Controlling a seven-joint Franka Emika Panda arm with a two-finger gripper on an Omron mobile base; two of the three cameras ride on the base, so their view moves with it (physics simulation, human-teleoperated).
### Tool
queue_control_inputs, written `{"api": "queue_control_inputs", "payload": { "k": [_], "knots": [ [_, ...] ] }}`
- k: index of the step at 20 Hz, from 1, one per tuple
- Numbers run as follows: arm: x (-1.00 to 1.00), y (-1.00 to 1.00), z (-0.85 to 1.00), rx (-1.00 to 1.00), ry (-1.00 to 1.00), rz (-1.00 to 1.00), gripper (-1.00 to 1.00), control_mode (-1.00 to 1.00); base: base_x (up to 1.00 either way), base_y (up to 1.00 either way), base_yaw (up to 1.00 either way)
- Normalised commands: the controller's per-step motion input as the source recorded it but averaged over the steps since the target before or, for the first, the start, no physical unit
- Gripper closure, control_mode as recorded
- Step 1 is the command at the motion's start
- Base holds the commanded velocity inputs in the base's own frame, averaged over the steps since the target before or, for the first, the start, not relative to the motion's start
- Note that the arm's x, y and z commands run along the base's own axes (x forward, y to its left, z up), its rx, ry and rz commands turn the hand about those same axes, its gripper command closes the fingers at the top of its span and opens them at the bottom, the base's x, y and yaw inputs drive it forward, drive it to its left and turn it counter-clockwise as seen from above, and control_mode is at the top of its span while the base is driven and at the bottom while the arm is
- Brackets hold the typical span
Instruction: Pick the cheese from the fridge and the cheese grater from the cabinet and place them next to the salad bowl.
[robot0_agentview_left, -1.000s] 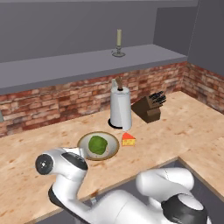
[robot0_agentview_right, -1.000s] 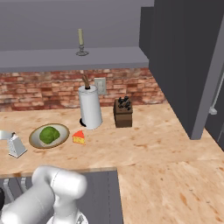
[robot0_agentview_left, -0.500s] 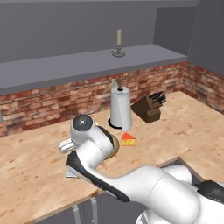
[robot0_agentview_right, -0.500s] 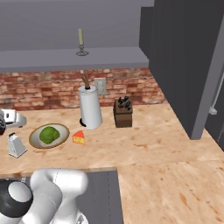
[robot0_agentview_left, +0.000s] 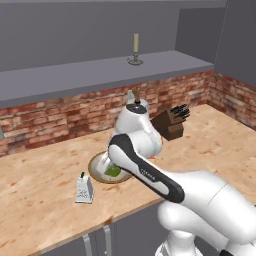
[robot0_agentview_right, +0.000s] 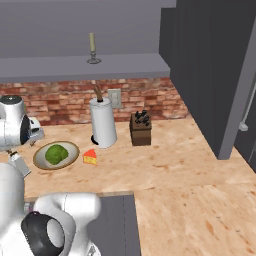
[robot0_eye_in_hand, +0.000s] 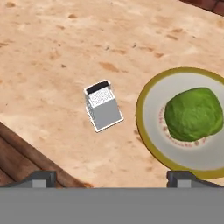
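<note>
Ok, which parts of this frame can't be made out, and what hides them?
- Left base view: cheese and much of the salad bowl behind the arm.
- Right base view: cheese grater partly covered by the arm.
- Hand view: bowl's right side cut by the edge; gripper tips barely show.

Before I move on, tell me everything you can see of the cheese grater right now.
The cheese grater is a small silvery-grey box grater with tapered perforated sides and a dark handle on top. It stands upright on the wooden counter, free of the gripper, close beside the salad bowl but apart from its olive rim. In the left base view it sits near the counter's front edge.
</note>
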Motion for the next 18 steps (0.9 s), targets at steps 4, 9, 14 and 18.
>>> {"api": "queue_control_inputs", "payload": {
  "k": [4, 9, 14, 18],
  "knots": [
    [-0.76, -0.87, 0.42, 0.0, 0.0, 0.13, -1.0, -1.0, 0.0, 0.0, 0.0],
    [-0.61, -0.83, 0.64, 0.02, 0.01, -0.05, -1.0, -1.0, 0.0, 0.0, 0.0],
    [-0.74, -0.86, 0.64, 0.1, 0.05, -0.23, -1.0, -1.0, 0.0, 0.0, 0.0],
    [-0.75, -0.82, 0.49, 0.13, 0.03, -0.34, -1.0, -1.0, 0.0, 0.0, 0.0]
  ]
}}
